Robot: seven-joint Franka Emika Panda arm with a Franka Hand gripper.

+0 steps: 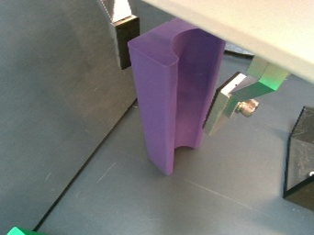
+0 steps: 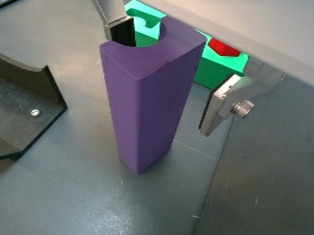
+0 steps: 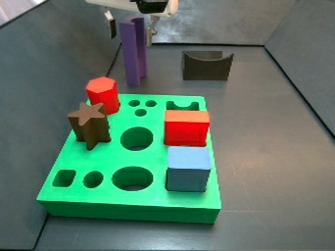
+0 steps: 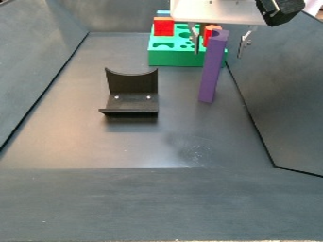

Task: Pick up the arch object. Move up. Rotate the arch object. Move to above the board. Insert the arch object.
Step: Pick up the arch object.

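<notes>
Just one arch object, upright between tool fingers.

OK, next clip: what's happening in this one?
A Franka arm has its end effector down around the top of the arch object, a tall purple block standing upright on the dark floor. One finger sits close beside it; actual contact isn't clear. The green board nearby already holds red, brown and blue pieces. A dark block with a curved cut-out stands apart.
</notes>
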